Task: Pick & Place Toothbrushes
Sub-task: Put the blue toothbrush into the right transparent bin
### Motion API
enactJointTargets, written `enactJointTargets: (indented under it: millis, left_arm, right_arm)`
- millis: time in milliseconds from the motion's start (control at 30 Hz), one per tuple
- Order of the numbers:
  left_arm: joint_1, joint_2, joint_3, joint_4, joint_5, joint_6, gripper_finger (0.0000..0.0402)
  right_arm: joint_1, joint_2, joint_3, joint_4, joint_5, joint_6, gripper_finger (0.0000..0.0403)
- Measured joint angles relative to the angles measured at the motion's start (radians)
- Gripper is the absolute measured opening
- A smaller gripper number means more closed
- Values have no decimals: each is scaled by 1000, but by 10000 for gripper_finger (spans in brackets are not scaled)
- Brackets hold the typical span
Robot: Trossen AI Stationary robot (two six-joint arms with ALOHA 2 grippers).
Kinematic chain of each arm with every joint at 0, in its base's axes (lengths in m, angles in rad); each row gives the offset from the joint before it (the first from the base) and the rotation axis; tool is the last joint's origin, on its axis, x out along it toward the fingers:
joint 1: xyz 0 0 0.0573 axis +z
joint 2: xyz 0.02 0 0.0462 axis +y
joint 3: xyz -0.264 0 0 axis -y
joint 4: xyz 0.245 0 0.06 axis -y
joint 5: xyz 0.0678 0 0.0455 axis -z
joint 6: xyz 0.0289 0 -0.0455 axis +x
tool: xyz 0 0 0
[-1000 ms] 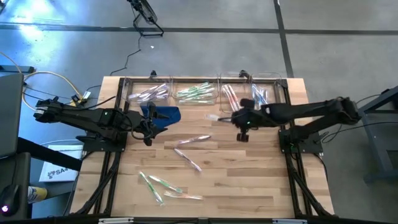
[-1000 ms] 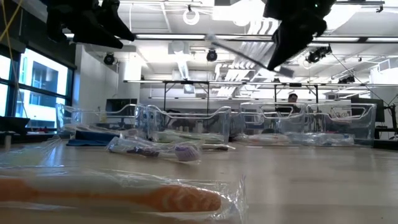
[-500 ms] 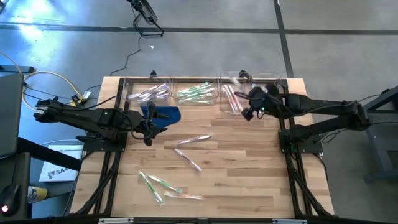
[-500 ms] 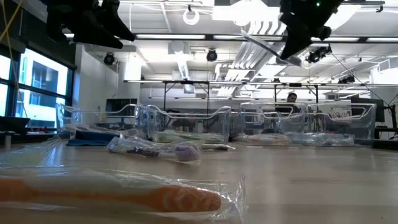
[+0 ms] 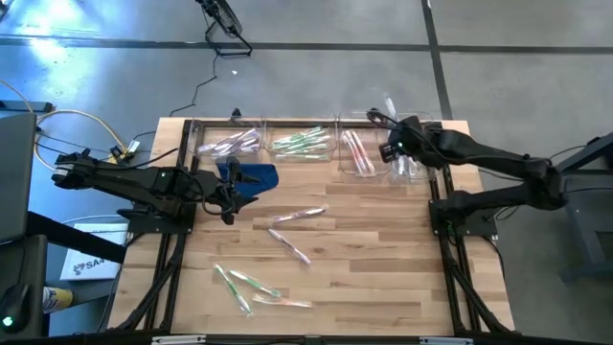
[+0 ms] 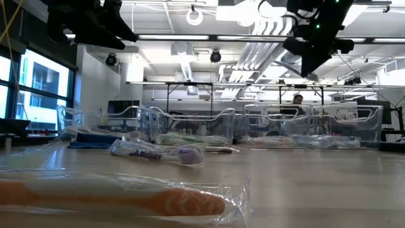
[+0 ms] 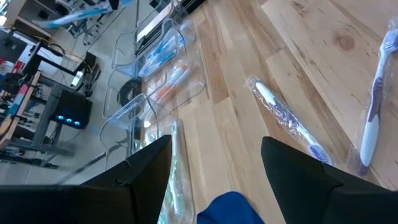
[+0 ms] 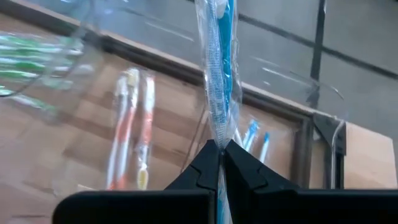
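Gripping blue toothbrush (image 8: pixel 219 68), right pincer (image 8: pixel 217 152), wrist-only detail

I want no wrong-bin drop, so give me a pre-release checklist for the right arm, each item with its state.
1. Grip: right gripper shut on the wrapped blue toothbrush - ok.
2. Position: in the high view the right gripper is over the far-right bin - ok.
3. Colour match: blue toothbrushes already lie in that bin; the orange ones are in the next bin - ok.
4. Height above the bin: gripper high in the low view, exact clearance - cannot tell.
5. Left gripper open, waiting by the blue cloth, out of the way - ok.
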Motion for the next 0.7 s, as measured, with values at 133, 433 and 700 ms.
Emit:
enactJointTargets:
  millis: [133,433,700]
  left_arm:
    - [0,0,0,0,0,0,242]
    - [0,0,0,-5,0,0,242]
    - [0,0,0,-5,0,0,242]
  right_arm:
    - [-65,44,0,-14,-44,2,3]
    - [-149,165,0,-154,-106,43,3]
    - [-187,213,0,-249,-104,99,3]
